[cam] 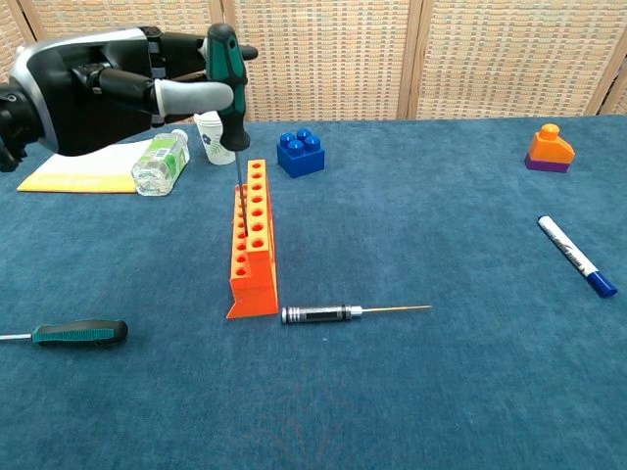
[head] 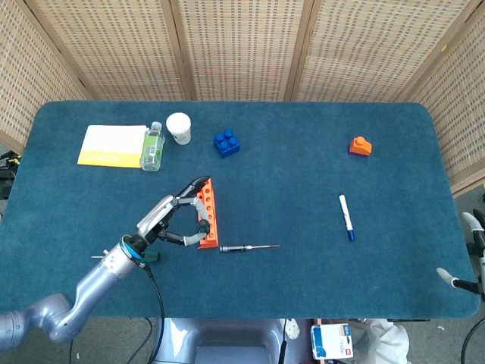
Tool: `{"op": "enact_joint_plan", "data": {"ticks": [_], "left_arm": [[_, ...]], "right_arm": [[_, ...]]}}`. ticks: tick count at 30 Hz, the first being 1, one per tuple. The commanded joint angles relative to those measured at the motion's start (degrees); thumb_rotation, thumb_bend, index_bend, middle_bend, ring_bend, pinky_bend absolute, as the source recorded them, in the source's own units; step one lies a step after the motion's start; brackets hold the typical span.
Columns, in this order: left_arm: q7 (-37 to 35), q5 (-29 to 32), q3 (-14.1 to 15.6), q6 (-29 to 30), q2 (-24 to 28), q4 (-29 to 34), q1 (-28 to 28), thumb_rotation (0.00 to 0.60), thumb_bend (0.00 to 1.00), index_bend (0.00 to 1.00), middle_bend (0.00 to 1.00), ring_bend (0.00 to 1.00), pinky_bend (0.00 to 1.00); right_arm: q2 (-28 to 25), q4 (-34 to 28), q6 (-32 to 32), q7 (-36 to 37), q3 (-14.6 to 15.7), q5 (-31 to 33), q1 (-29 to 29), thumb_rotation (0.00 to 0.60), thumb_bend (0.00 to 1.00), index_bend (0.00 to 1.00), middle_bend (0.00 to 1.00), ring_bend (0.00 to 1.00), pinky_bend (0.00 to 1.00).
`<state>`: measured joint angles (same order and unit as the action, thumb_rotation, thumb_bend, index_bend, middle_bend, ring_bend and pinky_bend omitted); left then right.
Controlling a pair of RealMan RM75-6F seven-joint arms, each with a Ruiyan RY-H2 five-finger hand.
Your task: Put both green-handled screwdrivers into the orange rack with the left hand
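My left hand [cam: 118, 83] holds a green-handled screwdriver [cam: 226, 88] upright, its thin shaft pointing down over the lower left row of the orange rack [cam: 252, 240]. In the head view the left hand [head: 178, 220] hovers over the rack [head: 207, 214] and hides the held tool. The second green-handled screwdriver [cam: 80, 333] lies flat on the blue cloth at the front left, partly hidden under my arm in the head view [head: 151, 258]. Only a bit of my right hand [head: 471, 254] shows at the right edge; its fingers cannot be made out.
A black-handled precision screwdriver [cam: 343, 313] lies just in front of the rack. Behind the rack stand a paper cup [cam: 214, 142], a water bottle [cam: 159, 163], a yellow pad [cam: 78, 168] and a blue brick [cam: 300, 153]. A marker [cam: 576, 256] and an orange block [cam: 548, 149] sit at the right.
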<state>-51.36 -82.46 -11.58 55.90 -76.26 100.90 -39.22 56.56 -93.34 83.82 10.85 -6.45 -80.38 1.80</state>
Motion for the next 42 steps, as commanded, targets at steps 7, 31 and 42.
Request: {"op": "enact_joint_plan", "data": {"ticks": [7,31,42], "left_arm": [[-0.72,0.55,0.09,-0.09,-2.12,-2.69,-0.46,0.600,0.30,0.56,0.00,0.00,0.00],[-1.87,0.84,0.59,-0.60,-5.86,-6.96,-1.47,0.600,0.30,0.56,0.00,0.00,0.00],[-4.80,-0.28,2.62,-1.08,-9.36,-12.97,-1.28,0.600,0.30,0.56,0.00,0.00,0.00]], "right_arm": [[-0.15,0.11,-0.21,0.49,-0.10,0.27,0.04,0.600,0.00,0.01,0.00,0.00,0.00],[-0.46,0.26,-0.64,1.50,-0.08,0.45,0.08,0.600,0.00,0.01,0.00,0.00,0.00],[-0.56,0.37,-0.99,1.96,-0.06,0.53,0.18,0.600,0.00,0.01,0.00,0.00,0.00]]}}
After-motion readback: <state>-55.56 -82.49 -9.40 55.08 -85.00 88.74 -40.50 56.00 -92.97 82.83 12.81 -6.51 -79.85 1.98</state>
